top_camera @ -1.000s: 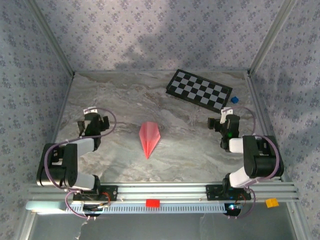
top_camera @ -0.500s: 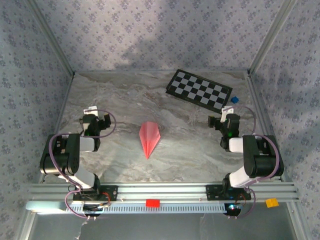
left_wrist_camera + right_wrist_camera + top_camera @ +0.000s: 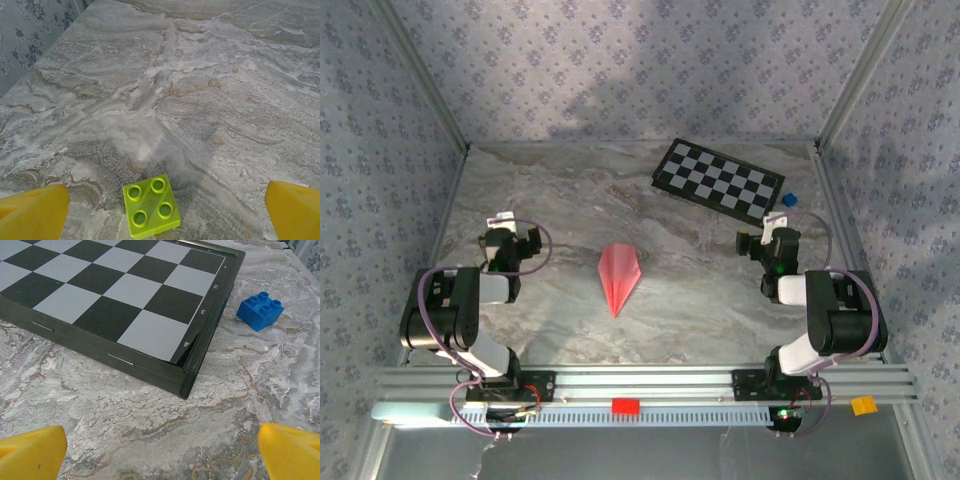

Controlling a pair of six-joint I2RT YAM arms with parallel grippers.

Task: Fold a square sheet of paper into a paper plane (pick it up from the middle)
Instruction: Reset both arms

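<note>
- Walls [image 3: 620, 60] papered blue-grey with a small flower print close the cell at 9, 12 and 3 o'clock.
- The table [image 3: 700, 300] is grey-brown veined marble, with a metal rail at 6 o'clock.
- A board [image 3: 720, 180] in black and white checks lies at 1 o'clock.
- The plane [image 3: 618, 275] lies flat at the table's middle, well apart from both hands. It is a slim pink-red dart with a centre crease, its long tip pointing to 6 o'clock.
- The left hand [image 3: 507, 228] is at the plane's 9 o'clock, its yellow fingers spread wide and holding nothing.
- The right hand [image 3: 775, 228] is at 3 o'clock, likewise spread and holding nothing.
- A blue block [image 3: 260, 310] sits just beside the board.
- A green block [image 3: 151, 206] lies between the left fingers.
</note>
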